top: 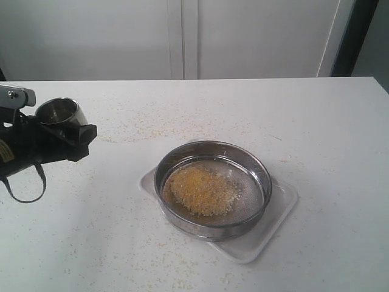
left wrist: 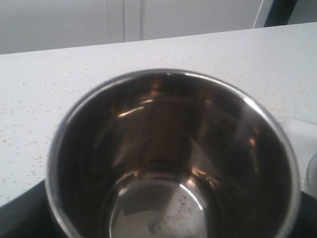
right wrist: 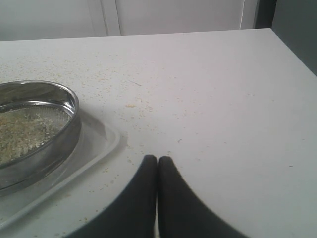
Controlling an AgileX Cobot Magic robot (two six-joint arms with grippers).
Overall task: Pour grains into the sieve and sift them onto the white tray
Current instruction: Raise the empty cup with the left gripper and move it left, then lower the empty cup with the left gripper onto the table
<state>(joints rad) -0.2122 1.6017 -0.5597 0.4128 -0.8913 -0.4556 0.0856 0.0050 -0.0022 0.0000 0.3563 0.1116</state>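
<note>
One of two steps looks done to us. We note the grains (top: 200,190) lying in a yellow-orange heap on the mesh of the sieve (top: 209,229), toward its left side, and the sieve sits on the white tray (top: 258,243) near the middle of the table (top: 316,121).

Left gripper (top: 68,125): clamped around the steel cup (top: 58,110), well apart from the tray at the left of the exterior view. The left wrist view looks straight into the cup. We see a bare, shiny bottom with only a few specks, so we judge the pour finished. The cup is held above the table.

Right gripper (right wrist: 157,166): fingers pressed together, holding nothing, well above the table, away from the tray. It does not show in the exterior view.

Stray grains (top: 140,125) dot the table behind the tray.

Left to do, in our judgement: the sifting itself. The heap looks unspread. The sieve covers most of the tray, so we cannot say whether anything has fallen through onto it. The cup probably needs putting down first.
</note>
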